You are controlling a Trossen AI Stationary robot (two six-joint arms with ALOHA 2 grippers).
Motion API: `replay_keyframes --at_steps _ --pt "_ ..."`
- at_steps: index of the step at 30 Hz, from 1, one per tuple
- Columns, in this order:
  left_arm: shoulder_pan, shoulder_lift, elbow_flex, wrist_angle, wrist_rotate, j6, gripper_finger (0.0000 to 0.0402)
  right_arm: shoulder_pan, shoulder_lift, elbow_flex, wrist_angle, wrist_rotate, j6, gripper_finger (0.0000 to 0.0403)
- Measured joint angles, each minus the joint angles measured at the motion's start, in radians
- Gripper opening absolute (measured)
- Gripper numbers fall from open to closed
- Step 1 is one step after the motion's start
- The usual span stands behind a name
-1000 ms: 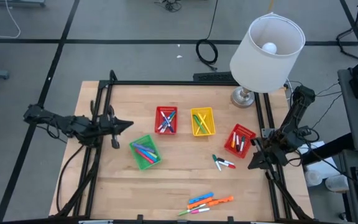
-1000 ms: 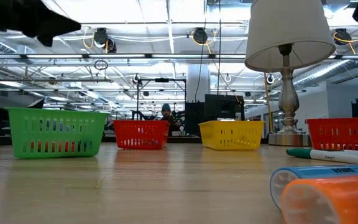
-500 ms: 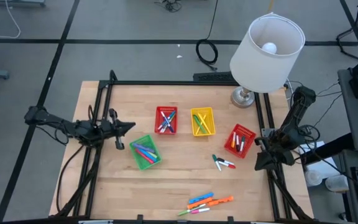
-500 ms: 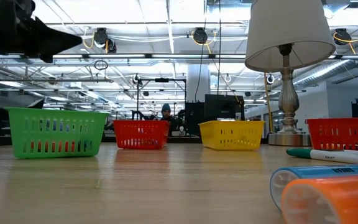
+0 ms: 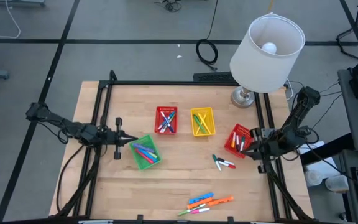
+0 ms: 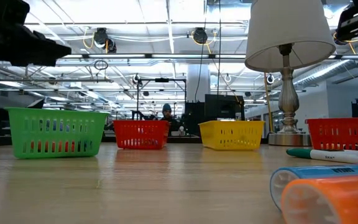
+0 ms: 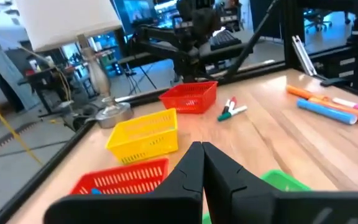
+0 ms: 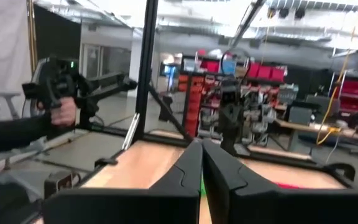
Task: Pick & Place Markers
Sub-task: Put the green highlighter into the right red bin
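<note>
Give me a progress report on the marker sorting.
Done: markers lie in the green basket, two red baskets and the yellow basket. In hand: nothing; left claw and right claw are shut and empty. Left: loose markers by the right red basket and at the front edge.

I'm seeing a green mesh basket point(image 5: 144, 152), two red baskets point(image 5: 166, 120) point(image 5: 240, 140), a yellow basket point(image 5: 202, 121); orange, blue, pink markers point(image 5: 206, 202) lying on pale wood table point(image 5: 166, 180); white lampshade point(image 5: 266, 53).
</note>
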Motion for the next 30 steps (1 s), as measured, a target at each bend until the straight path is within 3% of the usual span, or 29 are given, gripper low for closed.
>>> replay_keyframes --at_steps 9,15,30 --pt "-0.002 0.000 0.000 0.071 -0.001 0.087 0.0001 0.000 0.064 0.000 -0.015 0.001 0.023 0.0000" --pt "-0.002 0.000 0.000 0.130 -0.001 0.157 0.0025 0.000 0.066 0.000 -0.015 0.001 0.016 0.0000" --pt "-0.002 0.000 0.000 0.203 -0.002 0.163 0.0037 0.000 0.163 0.044 0.007 0.058 0.075 0.0000"
